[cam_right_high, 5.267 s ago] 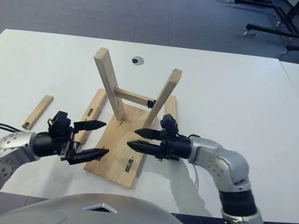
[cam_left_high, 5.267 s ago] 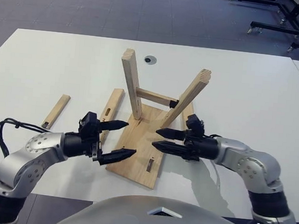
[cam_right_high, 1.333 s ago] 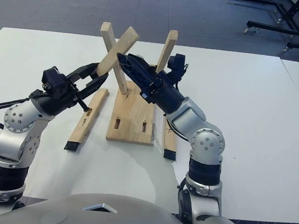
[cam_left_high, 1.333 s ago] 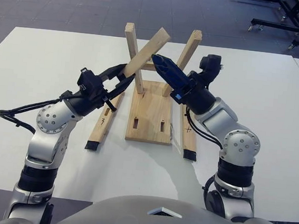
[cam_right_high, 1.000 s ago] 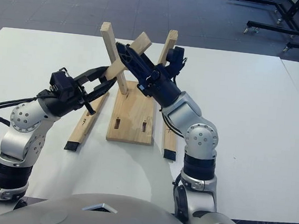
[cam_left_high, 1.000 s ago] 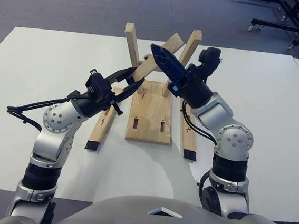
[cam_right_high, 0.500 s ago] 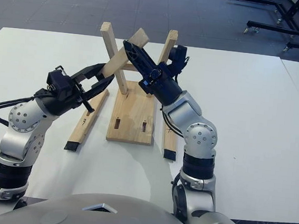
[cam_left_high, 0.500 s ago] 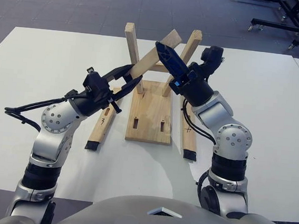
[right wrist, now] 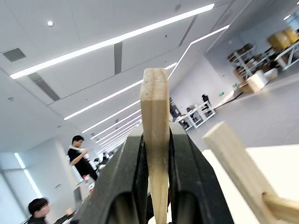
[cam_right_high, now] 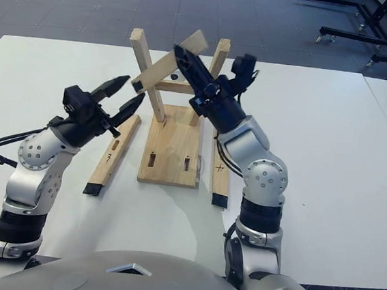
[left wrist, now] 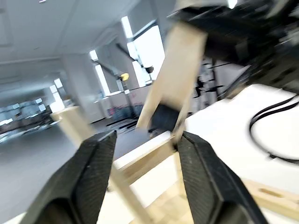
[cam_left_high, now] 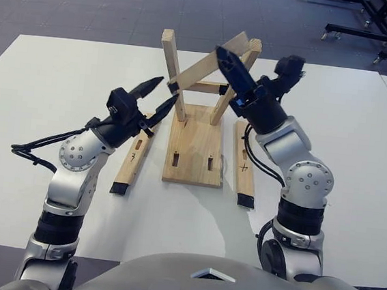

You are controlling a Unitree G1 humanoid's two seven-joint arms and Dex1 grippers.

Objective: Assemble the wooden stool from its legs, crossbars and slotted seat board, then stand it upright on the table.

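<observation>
Released by the left gripper, whose jaws are now partly open beside its lower end, the loose crossbar has been swung higher; it is clamped in the right gripper alone, slanted across the two standing legs at the 12 o'clock end of the seat board; a crossbar is fitted between them; one long piece is left flat on the desk at the board's 9 o'clock, a second piece at 3 o'clock; about half is judged done; the near slots are unfilled and the stool is not yet stood upright.

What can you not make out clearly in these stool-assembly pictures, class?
Held wooden piece: blurred in the left wrist view.
Crossbar: its joint with the right upright leg is hidden behind the right gripper, eye views.
Loose leg markings: too small to read, eye views.
</observation>
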